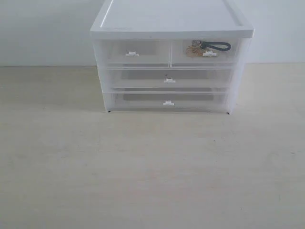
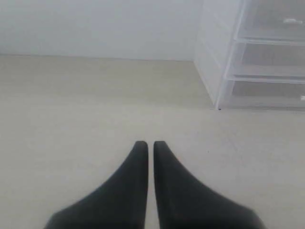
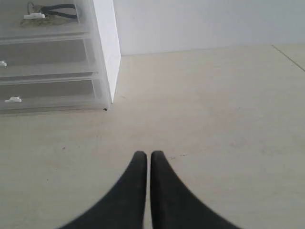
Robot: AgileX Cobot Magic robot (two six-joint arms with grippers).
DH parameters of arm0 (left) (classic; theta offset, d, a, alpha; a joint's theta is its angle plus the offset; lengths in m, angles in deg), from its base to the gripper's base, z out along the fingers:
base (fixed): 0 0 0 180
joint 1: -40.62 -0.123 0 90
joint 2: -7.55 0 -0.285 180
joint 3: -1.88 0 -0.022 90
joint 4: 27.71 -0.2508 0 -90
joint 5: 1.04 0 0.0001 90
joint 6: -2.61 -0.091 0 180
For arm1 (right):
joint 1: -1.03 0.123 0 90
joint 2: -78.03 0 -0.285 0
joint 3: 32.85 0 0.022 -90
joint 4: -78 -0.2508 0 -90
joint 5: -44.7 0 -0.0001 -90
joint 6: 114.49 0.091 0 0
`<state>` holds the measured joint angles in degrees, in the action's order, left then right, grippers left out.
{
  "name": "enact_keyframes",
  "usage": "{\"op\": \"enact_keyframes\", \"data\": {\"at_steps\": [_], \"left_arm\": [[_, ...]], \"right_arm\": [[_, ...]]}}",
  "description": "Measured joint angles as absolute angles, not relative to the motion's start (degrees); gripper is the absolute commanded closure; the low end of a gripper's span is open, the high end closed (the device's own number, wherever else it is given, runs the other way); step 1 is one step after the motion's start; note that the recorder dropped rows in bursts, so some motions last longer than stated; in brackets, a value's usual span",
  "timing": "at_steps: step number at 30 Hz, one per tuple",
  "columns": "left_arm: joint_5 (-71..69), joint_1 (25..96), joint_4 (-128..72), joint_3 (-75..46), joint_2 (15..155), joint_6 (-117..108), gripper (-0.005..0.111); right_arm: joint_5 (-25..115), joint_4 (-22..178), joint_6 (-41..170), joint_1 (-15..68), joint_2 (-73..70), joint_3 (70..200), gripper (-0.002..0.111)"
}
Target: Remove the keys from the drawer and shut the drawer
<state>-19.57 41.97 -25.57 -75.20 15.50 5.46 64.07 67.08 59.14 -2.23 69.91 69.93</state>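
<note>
keys (image 1: 200,47): in shut upper-right drawer (image 1: 226,57) of white drawer unit (image 1: 171,19), far on the table (image 1: 152,167) | left gripper (image 2: 148,143), right gripper (image 3: 148,153): both clenched, empty, near side, well apart from unit | progress: nothing done (opening, taking out, closing all remain)

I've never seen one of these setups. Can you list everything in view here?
drawer unit: one, white, standing at the back of the table
upper right drawer: one, clear, white handle, looks shut
keys: one bunch, gold with a black cord loop, inside the upper right drawer
upper left drawer: one, clear, nothing seen inside
full-width drawers: two, clear, stacked below the upper pair
table: one, pale beige
wall: white, behind
left gripper: one, black, shut, over bare table
right gripper: one, black, shut, over bare table
</note>
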Motion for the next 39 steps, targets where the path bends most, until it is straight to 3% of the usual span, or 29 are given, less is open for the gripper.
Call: {"op": "enact_keyframes", "data": {"at_steps": [11, 23, 39], "left_arm": [[-19.15, 41.97, -25.57, -74.43, 15.50, 5.46, 0.103], [-22.52, 41.97, -9.72, -57.60, 15.34, 5.46, 0.103], [-19.38, 41.97, 8.02, -57.09, 15.34, 3.94, 0.103]], "right_arm": [[64.07, 67.08, 59.14, -2.23, 69.91, 69.93, 0.108], [64.07, 67.08, 59.14, -2.23, 69.91, 69.93, 0.108], [64.07, 67.08, 59.14, -2.23, 69.91, 69.93, 0.108]]}}
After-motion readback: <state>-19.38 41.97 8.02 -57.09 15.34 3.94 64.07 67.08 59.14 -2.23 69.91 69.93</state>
